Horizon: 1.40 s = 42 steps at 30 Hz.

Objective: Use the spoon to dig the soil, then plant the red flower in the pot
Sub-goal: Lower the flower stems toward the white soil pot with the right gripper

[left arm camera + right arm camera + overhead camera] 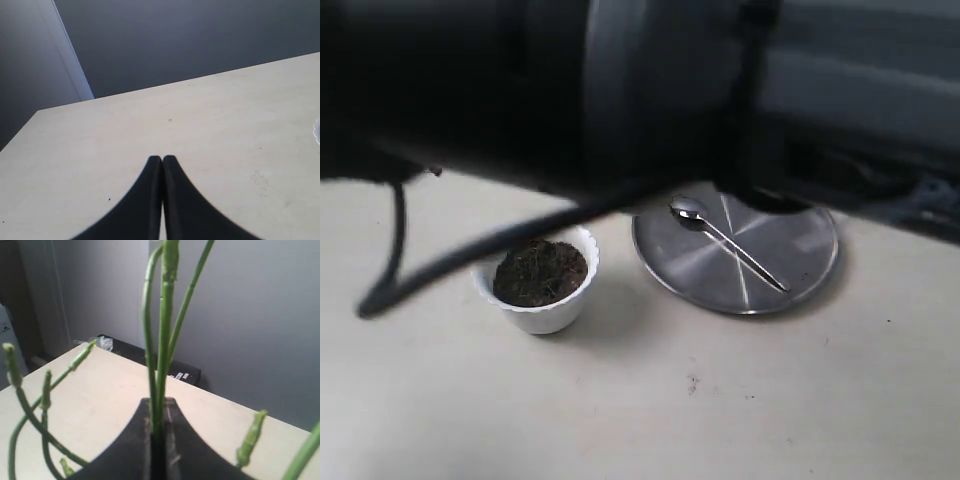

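Note:
The white pot [548, 312] with a wavy rim stands on the table, filled with dark soil [540, 272]. To its right the silver spoon [725, 240] lies on a round steel plate [795, 262]. In the right wrist view my right gripper [158, 402] is shut on the long green stems [164, 315] of the red flower; its red blooms are out of view. My left gripper [162, 159] is shut and empty, hovering over bare table away from the pot.
A dark, blurred arm [620, 90] fills the top of the exterior view, and a black cable [470, 255] hangs in front of the pot. Loose green stem tips [250, 440] hang beside the right gripper. The table's far edge [200, 80] shows in the left wrist view.

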Motion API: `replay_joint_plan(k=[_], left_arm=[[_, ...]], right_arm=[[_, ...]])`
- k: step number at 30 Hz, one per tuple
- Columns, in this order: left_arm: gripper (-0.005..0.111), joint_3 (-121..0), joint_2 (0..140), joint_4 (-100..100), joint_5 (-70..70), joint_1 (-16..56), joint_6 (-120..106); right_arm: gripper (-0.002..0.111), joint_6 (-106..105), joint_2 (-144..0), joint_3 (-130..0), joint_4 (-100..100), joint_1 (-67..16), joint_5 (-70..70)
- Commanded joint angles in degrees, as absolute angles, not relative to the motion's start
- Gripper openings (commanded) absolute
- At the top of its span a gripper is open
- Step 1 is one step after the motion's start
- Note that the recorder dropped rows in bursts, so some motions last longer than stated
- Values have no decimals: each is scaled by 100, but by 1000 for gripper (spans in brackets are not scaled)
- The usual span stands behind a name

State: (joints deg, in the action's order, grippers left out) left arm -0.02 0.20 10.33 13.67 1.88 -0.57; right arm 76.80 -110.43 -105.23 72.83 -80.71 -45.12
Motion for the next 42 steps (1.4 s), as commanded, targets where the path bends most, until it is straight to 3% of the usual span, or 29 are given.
replay_joint_plan(k=[1, 4, 11, 29, 32, 34, 38, 42], left_arm=[[0, 0, 0, 1018, 1368, 195, -41], [0, 0, 0, 1018, 1368, 195, -41], [0, 0, 0, 1018, 1368, 195, -41], [0, 0, 0, 1018, 1368, 195, -41], [0, 0, 0, 1018, 1368, 195, -41], [0, 0, 0, 1018, 1368, 195, -41], [0, 0, 0, 1018, 1368, 195, -41], [0, 0, 0, 1018, 1368, 195, -41]], right_arm=[[-1, 10481, -10429, -8923, 9354, -8062, -4460], [-1, 12060, -10256, -7937, 9995, -8062, -4749], [-1, 12123, -10307, -7055, 9995, -7768, -4850], [-1, 12056, -10981, -7523, 9995, -7395, -4906], [-1, 9756, -10910, -7523, 9995, -7395, -3902], [-1, 9332, -10857, -7546, 9995, -7395, -3389], [-1, 11448, -10857, -7597, 9995, -7249, -4462], [-1, 12125, -10876, -7597, 9995, -7036, -4238]])
